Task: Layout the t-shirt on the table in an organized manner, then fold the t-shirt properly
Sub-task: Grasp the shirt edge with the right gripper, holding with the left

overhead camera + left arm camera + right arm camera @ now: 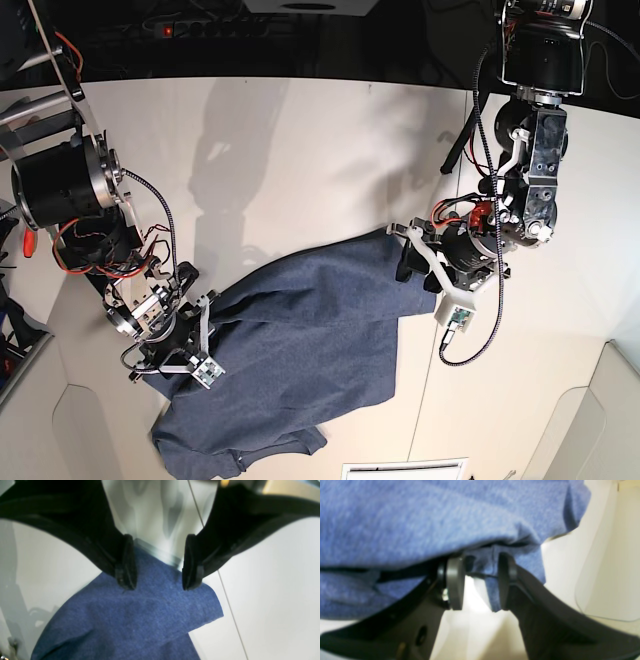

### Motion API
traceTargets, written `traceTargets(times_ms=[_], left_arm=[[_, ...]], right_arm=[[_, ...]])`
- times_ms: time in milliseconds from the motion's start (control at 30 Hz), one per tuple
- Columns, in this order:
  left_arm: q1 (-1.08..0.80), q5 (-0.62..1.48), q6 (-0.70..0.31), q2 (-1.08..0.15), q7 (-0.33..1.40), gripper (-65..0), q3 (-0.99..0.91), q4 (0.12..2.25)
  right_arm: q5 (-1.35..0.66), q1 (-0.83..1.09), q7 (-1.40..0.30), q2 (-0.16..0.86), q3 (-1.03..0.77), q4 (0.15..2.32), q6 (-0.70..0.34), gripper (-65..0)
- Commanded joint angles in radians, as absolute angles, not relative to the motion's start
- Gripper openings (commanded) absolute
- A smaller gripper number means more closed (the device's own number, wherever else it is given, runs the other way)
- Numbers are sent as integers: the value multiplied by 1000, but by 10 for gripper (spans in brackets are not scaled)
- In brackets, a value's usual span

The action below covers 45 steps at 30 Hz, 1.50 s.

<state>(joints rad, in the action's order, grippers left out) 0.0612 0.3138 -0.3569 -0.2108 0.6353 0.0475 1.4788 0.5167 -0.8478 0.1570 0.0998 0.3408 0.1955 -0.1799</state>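
With the heathered navy-blue cotton t-shirt (300,330) lying rumpled across the wide faintly glossy white table (300,150), laying-out is underway: the left gripper (160,580) is hovering wide apart over one edge, the right gripper (477,585) is straddling a fold without clamping it, and both are needing firm pinches before spreading

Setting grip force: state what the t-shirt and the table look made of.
T-shirt: likely soft cotton-type knit, heathered blue, matte; flecked weave and limp folds show it. Table: smooth white surface, faintly glossy, probably laminate; it carries soft reflections and a thin seam.
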Motion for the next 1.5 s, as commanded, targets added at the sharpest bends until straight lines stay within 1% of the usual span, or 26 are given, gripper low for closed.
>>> traceTargets(times_ms=[0, 300, 433, 500, 600, 667, 767, 867, 967, 1000, 1133, 1300, 1367, 1467], left_arm=[[80, 325, -363, -216, 614, -321, 46, 1495], [80, 325, -363, -216, 614, -321, 46, 1495], [80, 325, -363, -216, 611, -321, 46, 1495], [80, 325, -363, -216, 610, -321, 46, 1495], [80, 325, -363, -216, 610, -321, 46, 1495], [80, 324, -363, -216, 610, -321, 46, 1495], [81, 324, -363, -216, 610, -321, 46, 1495], [81, 324, -363, -216, 610, -321, 46, 1495], [81, 324, -363, -216, 610, -321, 46, 1495], [81, 324, -363, -216, 610, -321, 46, 1495], [80, 319, -363, -217, 612, -321, 46, 1495], [80, 318, -363, -217, 610, -321, 46, 1495], [81, 318, -363, -217, 609, -321, 46, 1495], [80, 318, -364, -217, 610, -321, 46, 1495]], right_arm=[[512, -889, 179, 102, 339, 207, -170, -438], [452, -862, 179, 97, 339, 205, -194, -441], [366, -824, 214, 85, 339, 205, -177, -503], [326, -803, 249, 76, 339, 205, -148, -539], [317, -777, 236, 63, 339, 205, -134, -650], [317, -767, 189, 59, 339, 205, -134, -650], [318, -756, 52, 58, 339, 205, -136, -650], [317, -739, -59, 67, 339, 205, -163, -650], [317, -712, -75, 85, 339, 211, -250, -650], [313, -696, -75, 94, 339, 218, -260, -650], [306, -607, -76, 116, 339, 282, -260, -650], [306, -471, -112, 133, 339, 424, -257, -650], [306, -418, -110, 139, 339, 508, -220, -650], [284, -353, -106, 142, 339, 654, -54, -650]])
